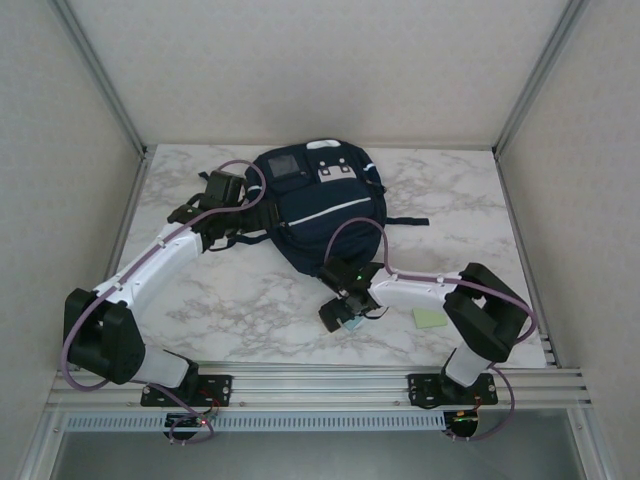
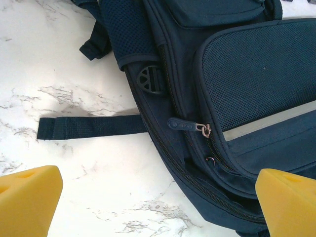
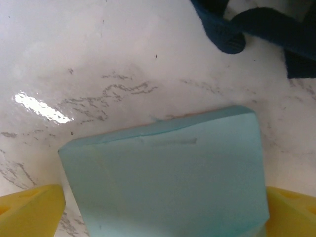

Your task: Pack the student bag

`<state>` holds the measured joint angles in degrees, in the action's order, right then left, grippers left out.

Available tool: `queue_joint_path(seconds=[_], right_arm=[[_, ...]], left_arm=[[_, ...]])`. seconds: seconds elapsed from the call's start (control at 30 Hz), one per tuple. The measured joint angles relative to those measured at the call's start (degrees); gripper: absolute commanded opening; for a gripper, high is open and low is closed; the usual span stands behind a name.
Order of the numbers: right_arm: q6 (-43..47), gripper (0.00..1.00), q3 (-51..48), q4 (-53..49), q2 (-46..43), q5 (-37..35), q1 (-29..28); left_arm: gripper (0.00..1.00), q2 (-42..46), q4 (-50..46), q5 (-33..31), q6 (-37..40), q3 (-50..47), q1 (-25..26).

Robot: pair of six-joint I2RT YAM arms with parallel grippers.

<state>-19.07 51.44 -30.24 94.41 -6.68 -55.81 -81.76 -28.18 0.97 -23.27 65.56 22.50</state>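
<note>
Spread left tool (image 2: 158, 205) hovers over student bag's (image 2: 237, 74) zippered side.

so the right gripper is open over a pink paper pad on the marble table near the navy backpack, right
Not pink: the right wrist view shows a light blue paper pad under the open right gripper, on the white marble table near the dark navy fabric backpack.

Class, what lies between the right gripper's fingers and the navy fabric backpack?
A pale blue rectangular pad on bare marble tabletop, seen in the right wrist view.
</note>
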Motion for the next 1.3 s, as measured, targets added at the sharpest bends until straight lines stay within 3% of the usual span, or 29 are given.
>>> queue_joint_path(seconds=[0.17, 0.33, 0.53, 0.67, 0.97, 1.2, 1.3], right_arm=[[0.2, 0.72, 0.0, 0.4, -0.1, 0.0, -0.4], [-0.2, 0.67, -0.6, 1.1, -0.8, -0.5, -0.4], [-2.8, 0.67, -3.1, 0.2, -6.1, -0.6, 1.9], [-6.0, 0.72, -3.2, -2.1, -12.3, -1.1, 7.1], [-16.2, 0.68, -2.1, -8.6, -20.5, -4.7, 25.2], [-18.3, 0.64, 0.6, -7.7, -21.0, -2.2, 31.5], [-18.6, 0.62, 1.5, -6.3, -20.4, -1.6, 31.8]], left_arm=[[1.0, 0.0, -0.2, 0.0, -0.2, 0.0, 0.0], [1.0, -0.8, -0.1, 0.0, -0.2, 0.2, 0.0], [1.0, -4.4, -1.1, -1.0, 1.0, 3.9, 1.9], [1.0, -8.4, -1.6, -4.0, 5.1, 10.0, 5.9], [0.91, -19.7, -1.9, -7.5, 16.2, 19.2, 16.3], [0.86, -28.7, -3.4, -6.8, 23.5, 25.4, 21.3], [0.77, -31.5, -4.1, -6.9, 25.8, 27.9, 21.5]])
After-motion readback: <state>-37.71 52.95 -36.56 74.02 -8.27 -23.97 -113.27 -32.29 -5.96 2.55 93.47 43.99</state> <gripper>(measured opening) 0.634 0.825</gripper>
